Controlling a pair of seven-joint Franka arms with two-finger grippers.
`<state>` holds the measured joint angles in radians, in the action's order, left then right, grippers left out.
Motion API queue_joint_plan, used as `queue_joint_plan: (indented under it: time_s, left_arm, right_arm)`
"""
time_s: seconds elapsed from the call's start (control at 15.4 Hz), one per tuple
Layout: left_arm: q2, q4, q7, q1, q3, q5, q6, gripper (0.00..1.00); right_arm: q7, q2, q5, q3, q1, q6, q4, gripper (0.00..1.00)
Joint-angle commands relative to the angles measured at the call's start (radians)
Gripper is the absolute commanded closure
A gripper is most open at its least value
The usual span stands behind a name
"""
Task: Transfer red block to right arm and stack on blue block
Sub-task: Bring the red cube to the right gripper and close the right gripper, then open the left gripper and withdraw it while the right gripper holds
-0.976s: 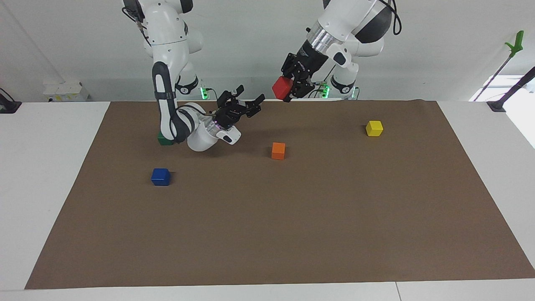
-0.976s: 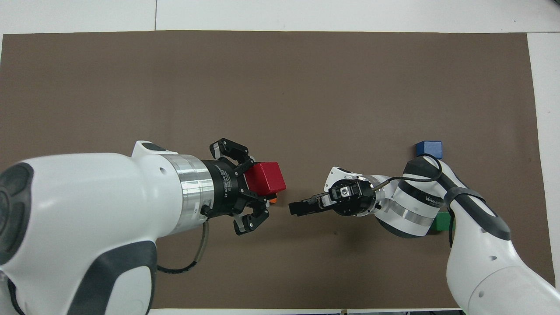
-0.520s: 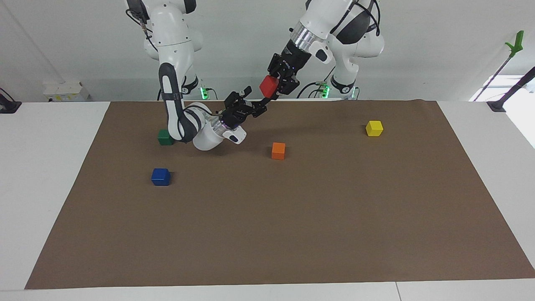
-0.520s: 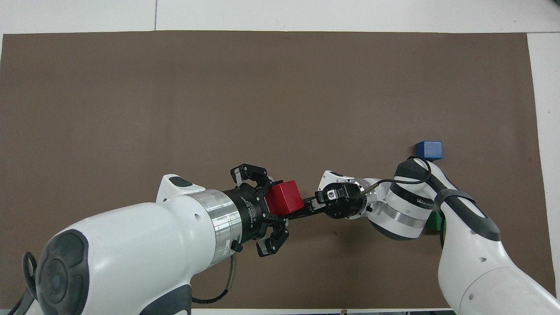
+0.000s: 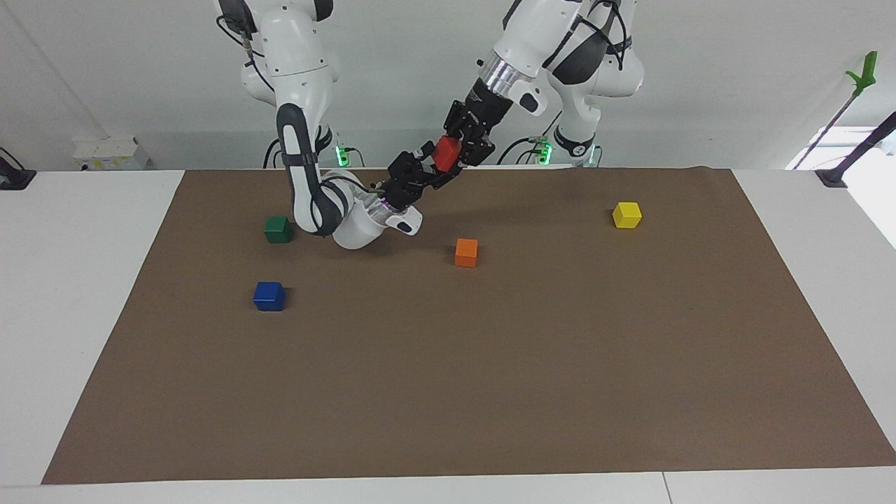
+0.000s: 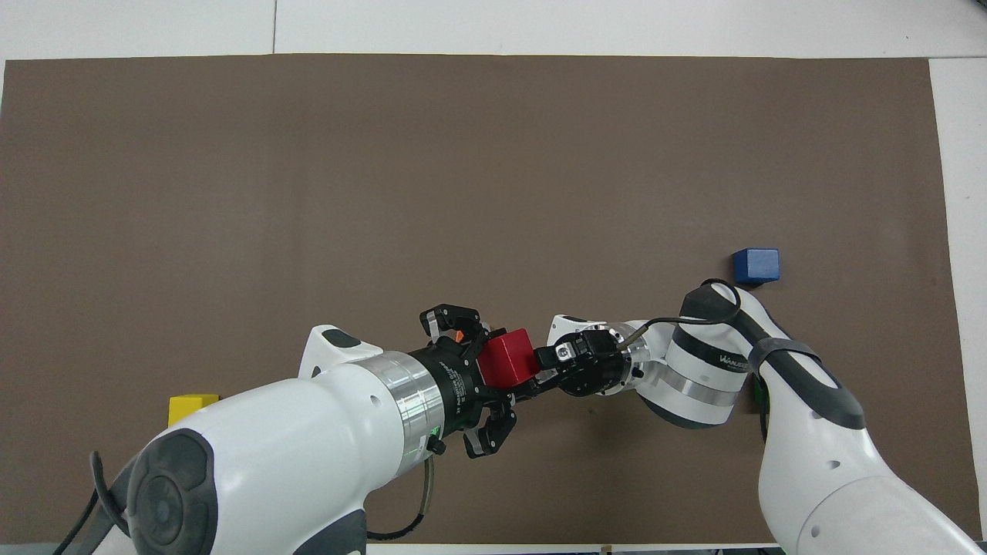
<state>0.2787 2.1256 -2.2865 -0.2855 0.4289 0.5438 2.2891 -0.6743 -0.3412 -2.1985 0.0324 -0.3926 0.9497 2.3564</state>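
The red block (image 5: pixel 445 152) is up in the air over the middle of the mat, held in my left gripper (image 5: pixel 451 150), which is shut on it. It also shows in the overhead view (image 6: pixel 505 358), with the left gripper (image 6: pixel 493 368) around it. My right gripper (image 5: pixel 428 168) points up at the block, open, with its fingers either side of it; I cannot tell if they touch. It meets the block in the overhead view (image 6: pixel 541 365) too. The blue block (image 5: pixel 269 296) (image 6: pixel 756 265) sits alone on the mat toward the right arm's end.
A dark green cube (image 5: pixel 278 229) lies beside the right arm's elbow, nearer to the robots than the blue block. An orange cube (image 5: pixel 466 253) sits mid-mat under the meeting grippers. A yellow cube (image 5: pixel 626 215) lies toward the left arm's end (image 6: pixel 193 406).
The left gripper carried the red block down and toward the right arm. The right gripper moved sideways to meet it, and its open fingers now reach around the block.
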Motion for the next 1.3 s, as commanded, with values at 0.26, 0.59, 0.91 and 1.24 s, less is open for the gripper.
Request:
queue_joint_plan:
  time_s: [0.26, 0.59, 0.91, 1.24]
  left_arm:
    - [0.056, 0.063, -0.001, -0.023, -0.013, 0.03, 0.013, 1.0]
    - [0.06, 0.069, -0.001, -0.023, -0.013, 0.03, 0.01, 1.0]
    - [0.059, 0.054, 0.012, -0.031, -0.013, 0.025, 0.006, 0.01]
    - [0.074, 0.021, 0.027, 0.005, -0.033, 0.016, -0.042, 0.0]
  right_arm:
    - [0.049, -0.007, -0.01, -0.003, 0.003, 0.029, -0.039, 0.06]
    - [-0.004, -0.002, 0.0, 0.0, 0.006, 0.064, -0.039, 1.0]
    - [-0.001, 0.005, 0.011, 0.0, 0.011, 0.067, -0.046, 1.0]
    - [0.018, 0.011, 0.013, 0.0, 0.012, 0.078, -0.055, 1.0]
